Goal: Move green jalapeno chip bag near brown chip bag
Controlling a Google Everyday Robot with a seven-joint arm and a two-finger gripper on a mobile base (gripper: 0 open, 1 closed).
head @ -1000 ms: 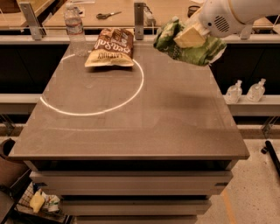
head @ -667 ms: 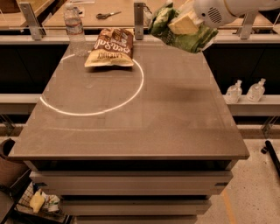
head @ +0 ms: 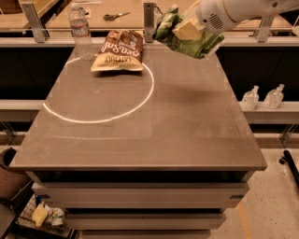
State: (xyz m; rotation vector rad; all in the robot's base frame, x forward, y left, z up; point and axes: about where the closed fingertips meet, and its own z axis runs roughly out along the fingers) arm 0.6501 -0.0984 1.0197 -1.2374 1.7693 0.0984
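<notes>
Gripper [head: 185, 31] with green bag [head: 195, 45] above table [head: 187, 135]

The hand [head: 186, 29] holds green jalapeno chip bag [head: 198, 46] aloft, right of brown chip bag [head: 119, 50].

Gripper [head: 188, 31] with green jalapeno chip bag [head: 190, 45] farther left, nearer brown chip bag [head: 119, 49]

Grey-brown table [head: 187, 130] with white circle [head: 100, 121], speckled floor [head: 271, 205], wooden counter [head: 131, 9] behind, side ledge [head: 280, 113] holding bottles [head: 251, 97]
</notes>
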